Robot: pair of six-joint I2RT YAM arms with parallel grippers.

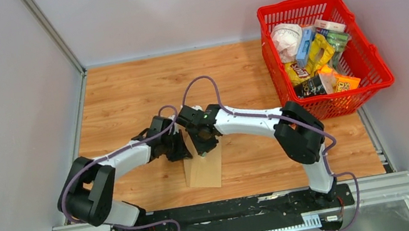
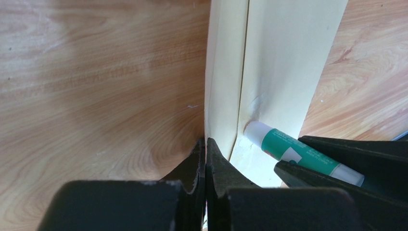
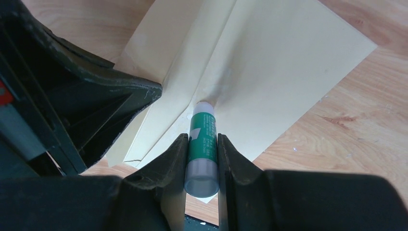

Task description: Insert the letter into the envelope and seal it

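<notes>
The tan envelope (image 1: 205, 167) lies on the wooden table between the two arms. My left gripper (image 2: 206, 144) is shut on the edge of the envelope's raised flap (image 2: 223, 72) and holds it up off the body (image 2: 288, 53). My right gripper (image 3: 201, 138) is shut on a green-and-white glue stick (image 3: 202, 126). The stick's white tip presses on the envelope (image 3: 279, 67) just beside the flap's fold. In the left wrist view the glue stick (image 2: 298, 153) comes in from the right. The letter is not in view.
A red plastic basket (image 1: 296, 4) full of snack packets stands at the back right of the table. Grey walls close in the left, back and right sides. A black rail (image 1: 231, 211) carrying both arm bases runs along the near edge.
</notes>
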